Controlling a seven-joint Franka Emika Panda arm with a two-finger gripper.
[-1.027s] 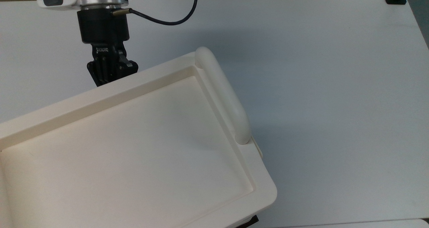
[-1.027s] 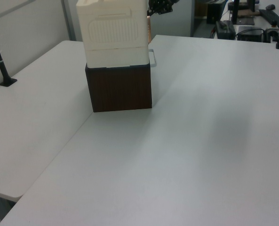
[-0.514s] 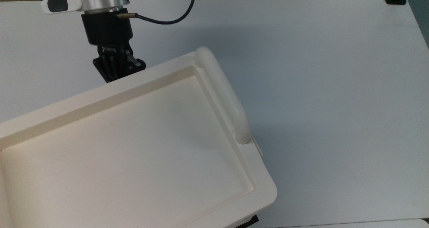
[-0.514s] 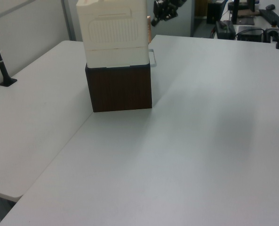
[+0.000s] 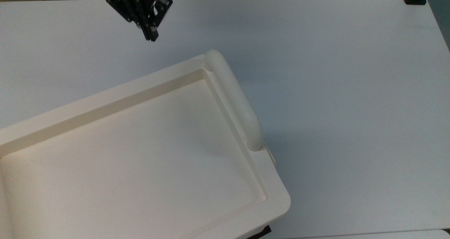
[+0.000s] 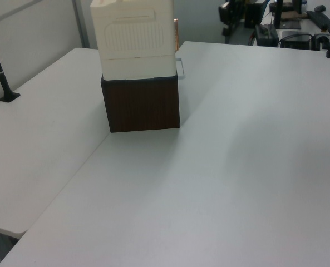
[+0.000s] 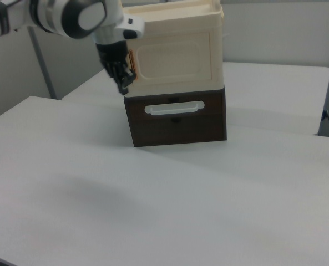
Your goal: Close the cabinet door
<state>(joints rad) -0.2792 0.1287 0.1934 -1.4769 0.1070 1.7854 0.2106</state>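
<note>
A black two-finger gripper [image 5: 149,35], fingers drawn narrowly together and holding nothing, hangs above the white table [image 5: 334,73], with the large cream-white plastic cabinet [image 5: 147,151] below it in the top view, apart.

Place: a lab or office workroom set up for robot trials.
Tables: broad plain white tables [image 6: 237,167] pushed together, a seam showing between them at the left view's left.
Robot: a white and silver arm [image 7: 70,16] reaching in over the tabletop from the right view's left.
Background gear: dark equipment and cables [image 6: 276,28] on a far desk at the left view's top right.
Fixtures: a black clamped pole [image 6: 0,72] at the left view's far left; grey partition wall [image 6: 37,28] behind it.
</note>
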